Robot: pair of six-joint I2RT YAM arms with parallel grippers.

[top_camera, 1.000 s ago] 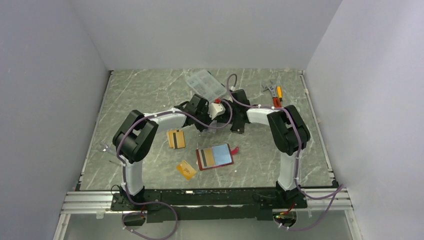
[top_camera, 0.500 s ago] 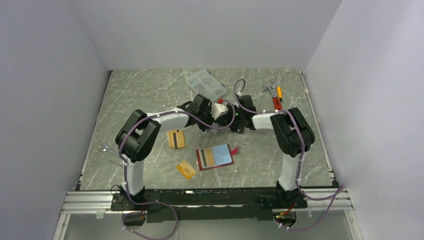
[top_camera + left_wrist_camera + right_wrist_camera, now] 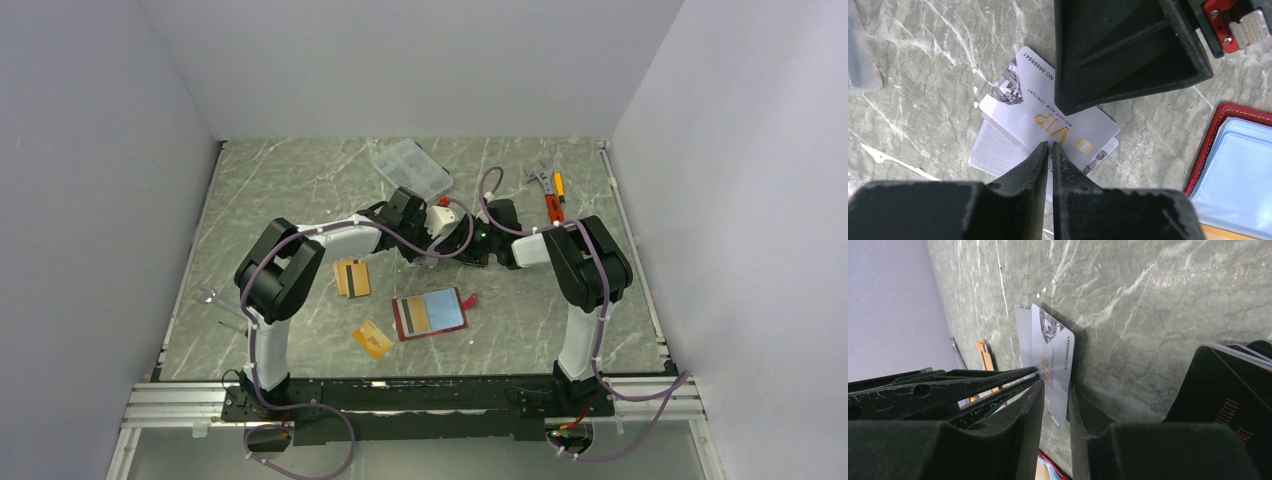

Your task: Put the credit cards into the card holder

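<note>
Both arms meet over the middle of the green marbled tabletop point(image 3: 300, 190).

Thin silver-grey plastic credit card with gold "VIP" lettering point(image 3: 1018, 107): both grippers are at it. I cannot tell whether it touches the tabletop. A second silver card lies partly beneath it.

Left gripper point(image 3: 1049, 146): fingers nearly together, tips resting on the face of the silver card.

Right gripper point(image 3: 1055, 385): a jaw stands close on either side of the same card, coming from one edge. I cannot tell whether the pads press on it. Reads as the left holding the card while the right closes on its edge.

Small red leather-like folding card holder point(image 3: 447, 308): lies open, light blue inside up. It sits near both grippers on the side toward the arm bases.

Progress:
- One orange-gold card with a black stripe point(image 3: 413, 317) lies on the open holder's left half, so probably placed; I cannot tell whether it is tucked in.
- A second striped orange-gold card point(image 3: 351, 277) lies loose beside the left forearm.
- A plain orange-gold card point(image 3: 373, 339) lies further toward the bases, just left of the holder.
- No dark greenish card made out.

Judgement: roughly a quarter done. The silver card is still at the grippers and at least two more remain to be picked up.

Stack of black credit cards point(image 3: 1228, 405): just beside the right gripper, part of the job.
</note>
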